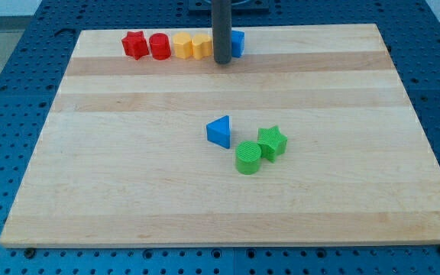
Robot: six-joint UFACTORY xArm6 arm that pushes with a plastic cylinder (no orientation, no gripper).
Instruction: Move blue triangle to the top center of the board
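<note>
The blue triangle (219, 131) lies near the middle of the wooden board (128, 168). My tip (222, 61) is at the view's top center, well above the triangle, touching or just in front of a blue block (237, 43) that the rod partly hides. The rod comes down from the top edge of the view.
A row along the top edge holds a red star (134, 44), a red cylinder (160, 46), a yellow block (182, 45) and a second yellow block (201, 46). A green cylinder (248, 157) and a green star (272, 142) sit just right of and below the triangle.
</note>
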